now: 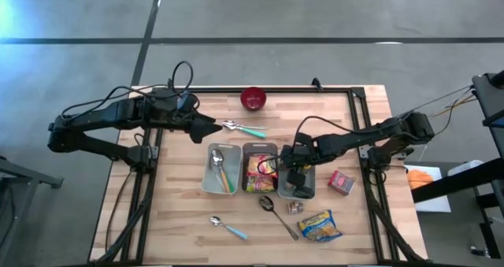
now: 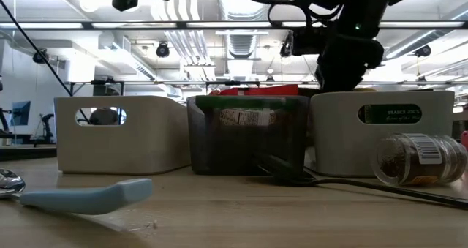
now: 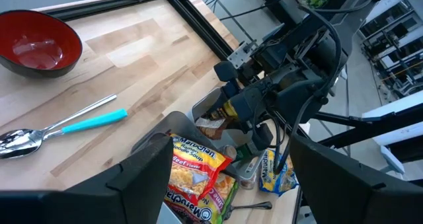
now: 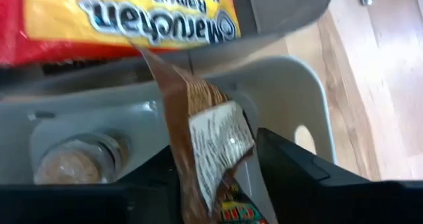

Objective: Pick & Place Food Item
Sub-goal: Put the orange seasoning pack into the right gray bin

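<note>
Over the right-hand bin (image 1: 297, 180), the right gripper (image 4: 215, 178) hangs with a brown snack packet (image 4: 205, 138) between its parted fingers.
The packet stands upright inside that bin, beside the noodle pack (image 1: 258, 172) in the middle bin; whether it is gripped, I cannot tell. The left gripper (image 1: 214, 127) waits spread wide near the teal-handled spoon (image 1: 244, 129).

Bright ceiling lights (image 2: 219, 17) glare in the low view (arms silhouetted at twelve o'clock); the right wrist close-up is blurred.
</note>
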{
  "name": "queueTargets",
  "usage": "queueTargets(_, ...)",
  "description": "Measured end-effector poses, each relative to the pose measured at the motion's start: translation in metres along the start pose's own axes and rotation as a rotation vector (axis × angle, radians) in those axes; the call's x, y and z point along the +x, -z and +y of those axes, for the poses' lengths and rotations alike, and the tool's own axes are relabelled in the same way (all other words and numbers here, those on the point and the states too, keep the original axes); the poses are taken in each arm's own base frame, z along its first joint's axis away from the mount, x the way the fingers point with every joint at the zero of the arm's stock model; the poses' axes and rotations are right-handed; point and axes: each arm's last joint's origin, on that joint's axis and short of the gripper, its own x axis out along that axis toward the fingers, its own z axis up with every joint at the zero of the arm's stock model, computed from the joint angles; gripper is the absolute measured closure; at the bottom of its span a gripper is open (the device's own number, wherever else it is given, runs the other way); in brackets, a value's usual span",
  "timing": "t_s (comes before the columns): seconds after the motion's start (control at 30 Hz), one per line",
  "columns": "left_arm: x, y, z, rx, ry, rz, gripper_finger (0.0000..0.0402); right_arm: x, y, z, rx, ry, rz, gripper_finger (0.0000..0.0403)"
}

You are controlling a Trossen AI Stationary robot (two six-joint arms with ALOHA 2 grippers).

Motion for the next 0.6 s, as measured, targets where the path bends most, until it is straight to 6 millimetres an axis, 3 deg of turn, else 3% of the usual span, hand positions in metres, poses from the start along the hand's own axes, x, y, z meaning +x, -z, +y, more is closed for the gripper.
queueTargets(0.2, 0.000, 0.000, 0.000, 0.000, 0.000, 0.000, 0.0097, 0.000, 0.002, -0.001, -0.001, -0.001, 0.024, 0.0204)
queueTargets(0.6, 0.000, 0.000, 0.000, -0.004, 0.000, 0.000, 0.0097, -0.019, 0.003, -0.006, 0.038, 0.008, -0.023, 0.0202)
